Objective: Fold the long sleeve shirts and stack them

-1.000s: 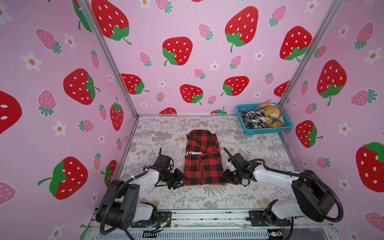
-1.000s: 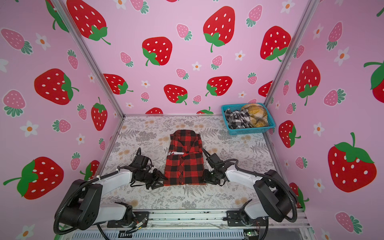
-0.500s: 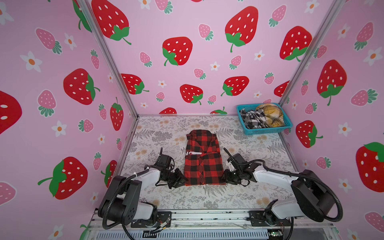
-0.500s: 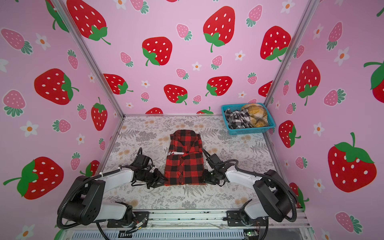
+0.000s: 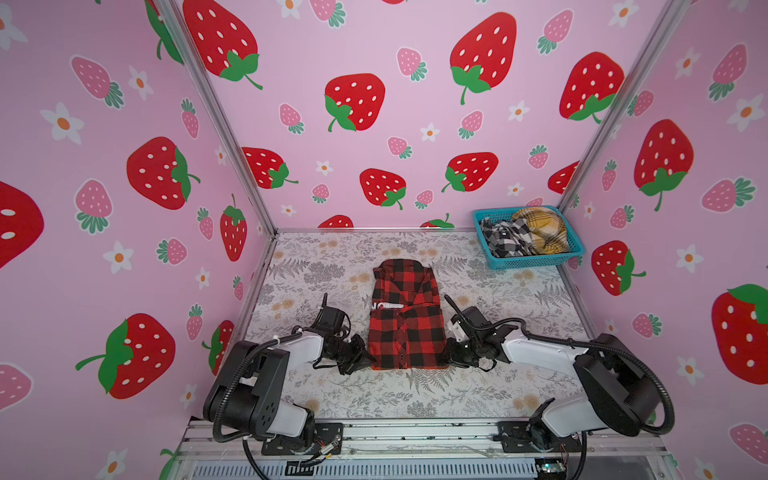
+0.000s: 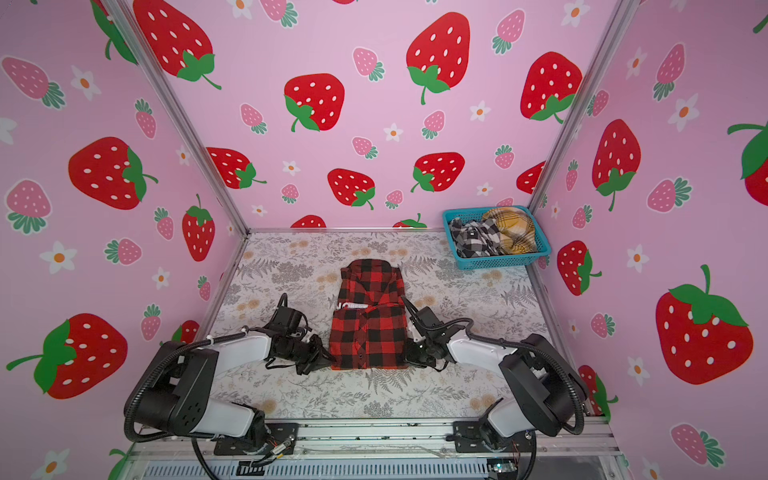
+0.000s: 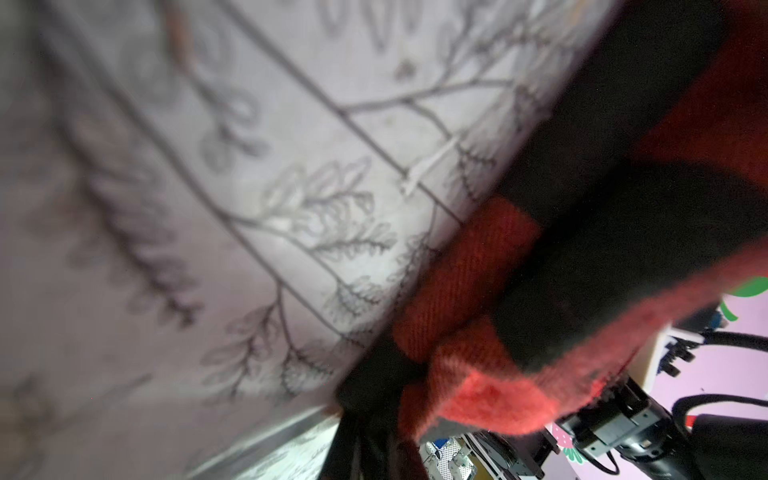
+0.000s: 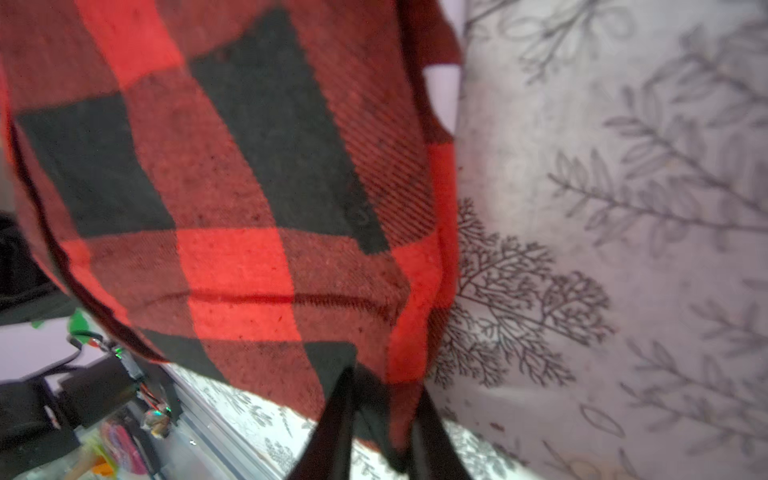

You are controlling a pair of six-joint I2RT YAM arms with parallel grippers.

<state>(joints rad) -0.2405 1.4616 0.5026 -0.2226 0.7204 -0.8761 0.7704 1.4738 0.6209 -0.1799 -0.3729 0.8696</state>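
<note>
Now, unlike a second ago, both grippers are clamped on fabric: the left gripper (image 5: 365,360) pinches the near left hem corner of the red-and-black shirt (image 5: 405,332), the right gripper (image 5: 449,358) its near right one. Bunched fuzzy flannel sits between the fingertips. The shirt lies folded on the floral table (image 5: 374,395); two plaid shirts (image 5: 505,241) fill a perforated turquoise basket (image 5: 536,262).
</note>
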